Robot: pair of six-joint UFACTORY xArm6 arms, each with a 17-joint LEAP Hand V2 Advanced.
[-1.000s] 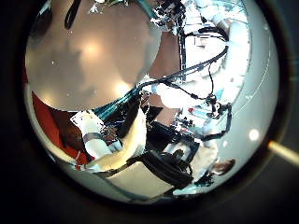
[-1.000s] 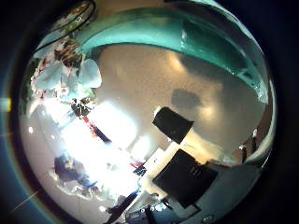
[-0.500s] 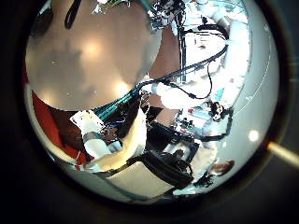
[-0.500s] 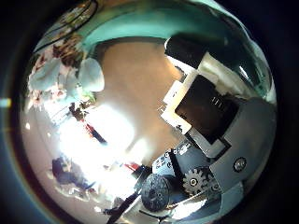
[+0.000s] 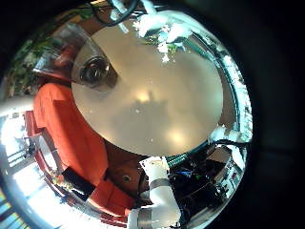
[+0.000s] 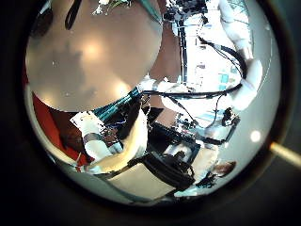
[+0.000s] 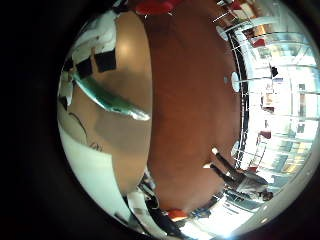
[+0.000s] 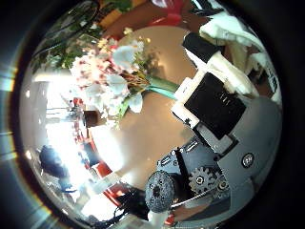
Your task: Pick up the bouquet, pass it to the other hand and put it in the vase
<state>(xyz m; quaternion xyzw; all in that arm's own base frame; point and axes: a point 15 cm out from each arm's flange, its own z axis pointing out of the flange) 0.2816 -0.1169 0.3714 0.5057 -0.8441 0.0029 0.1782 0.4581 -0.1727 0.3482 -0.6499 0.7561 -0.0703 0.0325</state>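
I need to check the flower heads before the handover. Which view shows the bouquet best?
The right thumb side palm view: the bouquet fills much of it, blooms and green stems clear beside the right hand. The left little finger side view shows it small at the round table's far edge; the others barely show it.

This looks like a big open hall or lobby, maybe in an office building. A round table stands by a red sofa, with tall windows along a wide brown floor.

bouquet stems: visible beside right hand | grip: unclear
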